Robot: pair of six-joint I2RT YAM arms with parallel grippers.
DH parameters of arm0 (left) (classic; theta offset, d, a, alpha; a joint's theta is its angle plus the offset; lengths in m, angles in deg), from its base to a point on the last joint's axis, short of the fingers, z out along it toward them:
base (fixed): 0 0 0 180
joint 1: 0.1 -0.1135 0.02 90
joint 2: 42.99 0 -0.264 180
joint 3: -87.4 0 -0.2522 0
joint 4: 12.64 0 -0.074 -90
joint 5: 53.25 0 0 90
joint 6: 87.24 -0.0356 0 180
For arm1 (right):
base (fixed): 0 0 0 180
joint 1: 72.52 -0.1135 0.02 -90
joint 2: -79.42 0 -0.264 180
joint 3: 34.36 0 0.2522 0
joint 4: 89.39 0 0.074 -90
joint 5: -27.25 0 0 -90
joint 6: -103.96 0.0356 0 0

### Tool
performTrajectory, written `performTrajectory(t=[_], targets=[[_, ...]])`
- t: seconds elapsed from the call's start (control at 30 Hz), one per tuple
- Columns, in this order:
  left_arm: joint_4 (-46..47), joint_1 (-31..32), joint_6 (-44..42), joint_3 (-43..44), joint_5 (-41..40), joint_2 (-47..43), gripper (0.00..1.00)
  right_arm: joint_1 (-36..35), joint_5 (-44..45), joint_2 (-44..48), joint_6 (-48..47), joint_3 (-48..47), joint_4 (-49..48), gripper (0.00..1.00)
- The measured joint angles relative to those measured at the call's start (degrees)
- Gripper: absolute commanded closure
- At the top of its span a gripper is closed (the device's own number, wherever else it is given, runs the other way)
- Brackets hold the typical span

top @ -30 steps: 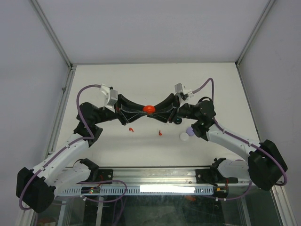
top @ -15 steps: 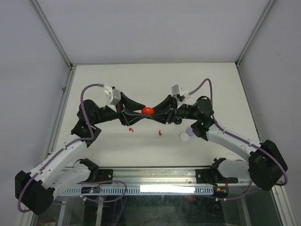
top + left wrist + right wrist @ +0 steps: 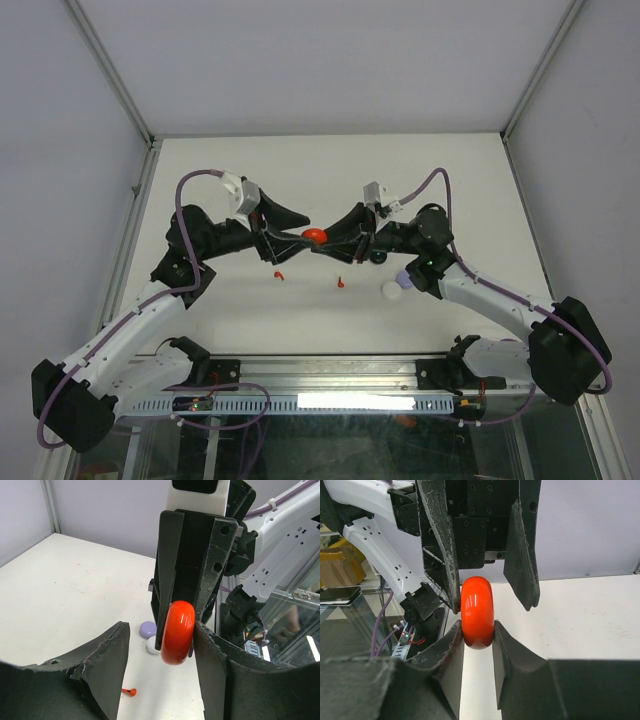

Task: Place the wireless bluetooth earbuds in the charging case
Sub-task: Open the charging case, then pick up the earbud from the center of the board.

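Note:
A glossy red round charging case [image 3: 314, 235] hangs closed in the air between both arms, above the table's middle. My right gripper [image 3: 324, 241] is shut on it; in the right wrist view [image 3: 477, 630] both pads press its sides [image 3: 477, 611]. My left gripper [image 3: 299, 234] is open around the case from the opposite side; in the left wrist view [image 3: 161, 632] its right finger [image 3: 212, 665] touches the case [image 3: 178, 633] and its left finger stands clear. Two tiny red earbuds [image 3: 278, 274] [image 3: 341, 282] lie on the table below; one shows in the left wrist view [image 3: 129, 692].
A white round case [image 3: 391, 290], a lilac case [image 3: 405, 277] and a dark case [image 3: 378, 257] sit on the table under the right arm. The lilac [image 3: 148, 628] and white [image 3: 151, 645] cases also show in the left wrist view. White walls enclose the table.
My left gripper's jaws have spread apart from the red case, and its wrist has stayed about where it was. The right gripper keeps hold of the case.

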Motion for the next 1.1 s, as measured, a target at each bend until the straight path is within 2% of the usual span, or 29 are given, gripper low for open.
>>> performTrajectory(t=[0.7, 0.93, 1.1], targets=[[-7.08, 0.33, 4.26, 5.25, -6.69, 2.62, 0.43, -0.04, -1.27, 3.3, -5.92, 1.05, 5.03, 1.0], [-9.81, 0.33, 4.79, 5.38, -7.87, 2.75, 0.37, -0.11, 0.31, 4.85, -8.44, 2.03, 8.26, 1.0], [-13.9, 0.35, 4.66, 5.68, -10.21, 1.38, 0.36, -0.09, 1.68, 9.03, -9.92, 4.66, 11.91, 1.0]])
